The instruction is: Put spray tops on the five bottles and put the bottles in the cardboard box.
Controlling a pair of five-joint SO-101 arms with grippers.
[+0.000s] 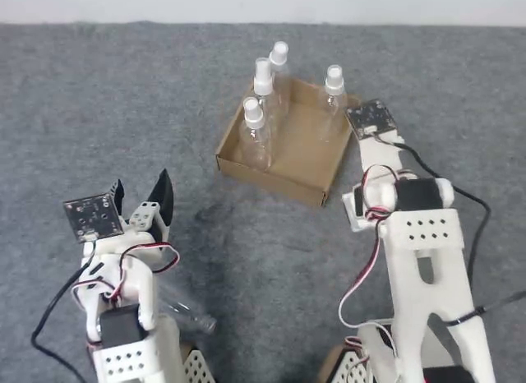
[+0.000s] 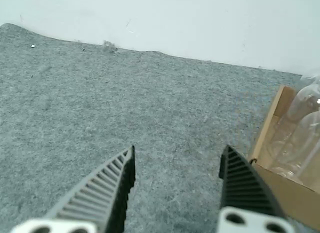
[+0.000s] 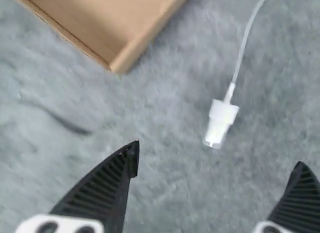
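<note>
The cardboard box (image 1: 246, 165) sits at the table's middle back. Several clear bottles with white spray tops stand in it, such as one at the front left (image 1: 256, 135) and one at the right (image 1: 333, 99). Another clear bottle (image 1: 187, 311) lies on its side beside the left arm's base, its neck bare. A loose white spray top (image 3: 219, 121) with its long tube lies on the carpet just beyond my open right gripper (image 3: 217, 158), close to a box corner (image 3: 120, 43). My left gripper (image 1: 141, 190) (image 2: 180, 158) is open and holds nothing, left of the box (image 2: 280, 188).
Grey carpet covers the table up to a white wall at the back (image 2: 200, 23). The right arm (image 1: 419, 227) stretches along the box's right side. Cables trail off both arms. Open carpet lies left of the box.
</note>
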